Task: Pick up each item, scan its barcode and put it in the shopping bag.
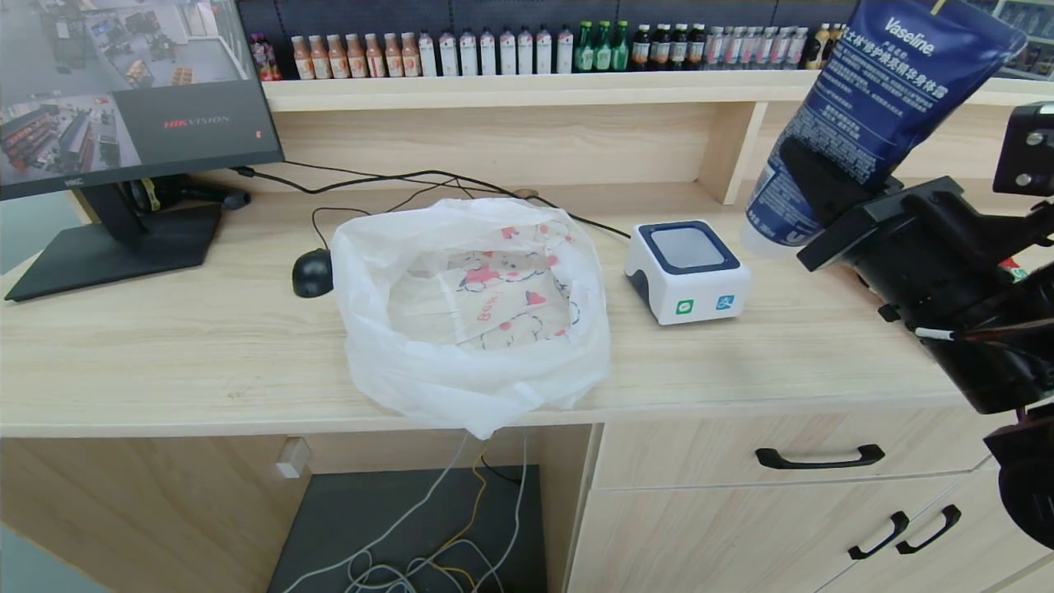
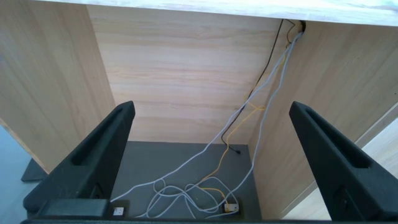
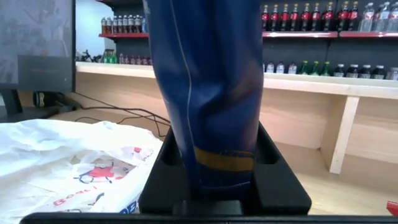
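Observation:
A blue lotion tube hangs cap-down above the counter's right side, with my right gripper shut on its lower part. In the right wrist view the tube stands between the black fingers. The white barcode scanner sits on the counter just left of and below the tube. The white plastic shopping bag lies open at the counter's middle, with a printed packet inside. My left gripper is open below the counter, facing the cable recess.
A monitor stands at the back left and a black mouse lies beside the bag. Cables run along the counter's back. A shelf of bottles runs behind. Drawers with black handles sit below on the right.

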